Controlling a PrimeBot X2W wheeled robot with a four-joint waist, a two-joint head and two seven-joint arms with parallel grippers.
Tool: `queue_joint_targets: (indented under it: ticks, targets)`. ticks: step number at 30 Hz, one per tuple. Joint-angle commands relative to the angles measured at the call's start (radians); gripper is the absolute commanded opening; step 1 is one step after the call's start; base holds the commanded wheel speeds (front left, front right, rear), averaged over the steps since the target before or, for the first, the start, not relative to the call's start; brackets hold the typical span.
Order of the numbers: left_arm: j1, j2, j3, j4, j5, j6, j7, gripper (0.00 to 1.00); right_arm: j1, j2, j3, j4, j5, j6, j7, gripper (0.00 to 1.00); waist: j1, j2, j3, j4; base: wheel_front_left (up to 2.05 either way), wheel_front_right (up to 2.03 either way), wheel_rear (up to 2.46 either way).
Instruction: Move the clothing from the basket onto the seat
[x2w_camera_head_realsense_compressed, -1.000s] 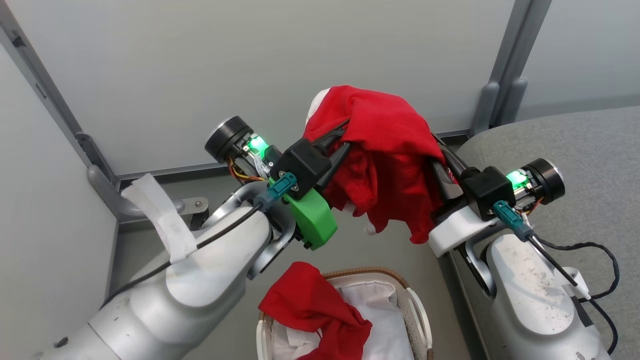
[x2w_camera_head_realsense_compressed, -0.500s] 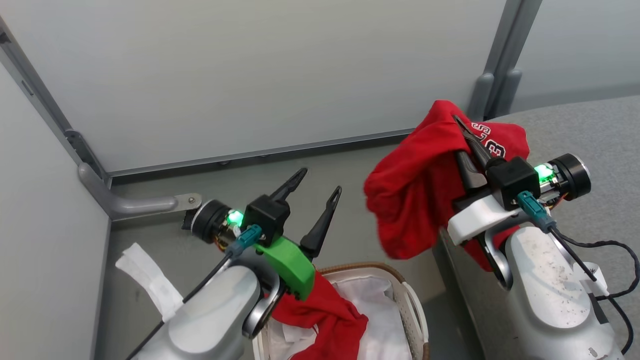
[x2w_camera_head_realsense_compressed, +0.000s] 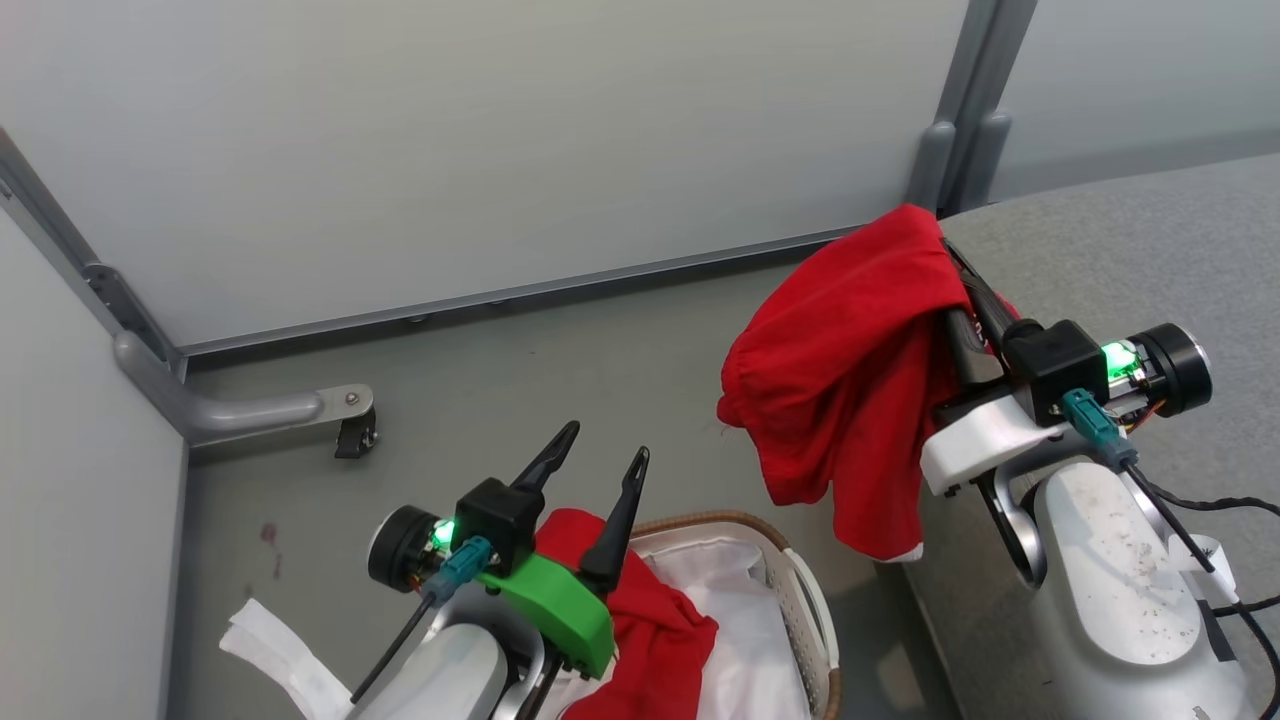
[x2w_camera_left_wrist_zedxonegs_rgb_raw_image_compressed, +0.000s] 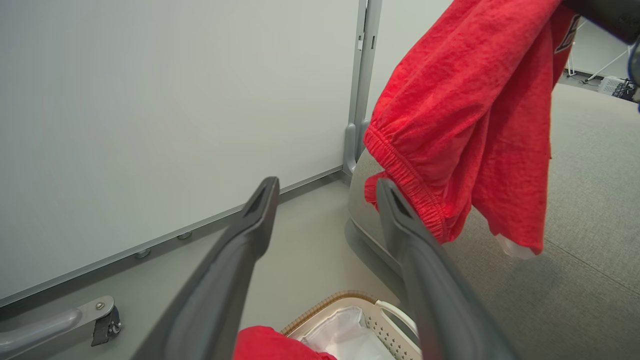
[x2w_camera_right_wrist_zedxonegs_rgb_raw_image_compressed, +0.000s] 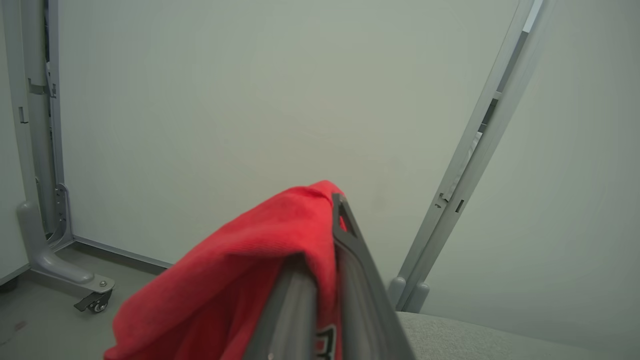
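Near left: oval white perforated plastic basket (x2w_camera_head_realsense_compressed: 822, 610), one bright red fabric garment (x2w_camera_head_realsense_compressed: 660, 630) inside. Left hand (x2w_camera_head_realsense_compressed: 606, 442) above it, newly released, empty. Farther right: right hand (x2w_camera_head_realsense_compressed: 952, 258) clenched on second red garment (x2w_camera_head_realsense_compressed: 850, 370), now sole carrier, at edge of large grey upholstered sofa (x2w_camera_head_realsense_compressed: 1130, 260); drop pending.

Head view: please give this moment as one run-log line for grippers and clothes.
left gripper: open, empty | right gripper: shut on red fabric garment, beside grey fabric sofa | second red garment: in white perforated basket
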Motion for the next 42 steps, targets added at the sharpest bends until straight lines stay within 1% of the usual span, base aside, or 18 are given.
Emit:
queue_joint_targets:
  ticks: [1,7,12,20,26,31,33,36,39,42]
  targets:
    - [0.024,-0.005,0.017,-0.001,0.02,-0.009,-0.001,1.0,0.008,-0.004,-0.003,-0.006,0.007,-0.001,-0.002,0.0,0.0,-0.0001,0.006,-0.015,0.0,0.0,0.0]
    - [0.056,-0.032,0.076,-0.001,0.06,-0.035,-0.001,1.0,-0.004,-0.005,-0.009,-0.005,0.011,-0.001,-0.002,0.0,0.0,-0.0001,0.025,-0.066,0.0,0.0,0.0]
    - [0.071,-0.054,0.11,0.003,0.094,-0.055,-0.001,1.0,-0.008,-0.004,-0.035,-0.011,-0.003,-0.001,-0.002,0.0,0.0,-0.0001,0.062,-0.146,0.0,0.0,0.0]
    - [0.037,-0.074,0.112,0.007,0.146,-0.083,-0.001,1.0,-0.008,-0.003,-0.109,-0.023,-0.021,-0.001,-0.002,0.0,0.0,-0.0001,0.128,-0.269,0.0,0.0,0.0]
    - [0.011,-0.079,0.103,0.013,0.165,-0.091,-0.001,1.0,-0.026,-0.004,-0.152,-0.024,0.004,-0.001,-0.002,0.0,0.0,-0.0001,0.178,-0.322,0.0,0.0,0.0]
    - [-0.015,-0.082,0.092,0.005,0.183,-0.096,-0.001,1.0,-0.06,-0.004,-0.197,-0.024,0.017,-0.001,-0.002,0.0,0.0,-0.0001,0.225,-0.324,0.0,0.0,0.0]
    - [-0.028,-0.082,0.086,0.0,0.19,-0.097,-0.001,1.0,-0.092,-0.003,-0.223,-0.017,0.02,-0.001,-0.002,0.0,0.0,-0.0001,0.252,-0.314,0.0,0.0,0.0]
    - [-0.052,-0.073,0.078,-0.004,0.202,-0.098,-0.001,1.0,-0.171,-0.004,-0.266,-0.009,-0.016,-0.001,-0.002,0.0,0.0,-0.0001,0.304,-0.289,0.0,0.0,0.0]
    - [-0.085,-0.06,0.07,-0.012,0.214,-0.099,-0.001,1.0,-0.274,-0.046,-0.302,0.008,-0.045,-0.001,-0.002,0.0,0.0,-0.0001,0.37,-0.256,0.0,0.0,0.0]
    - [-0.113,-0.041,0.069,-0.024,0.221,-0.1,-0.001,1.0,-0.389,-0.085,-0.318,0.05,-0.039,-0.001,-0.002,0.0,0.0,-0.0001,0.438,-0.232,0.0,0.0,0.0]
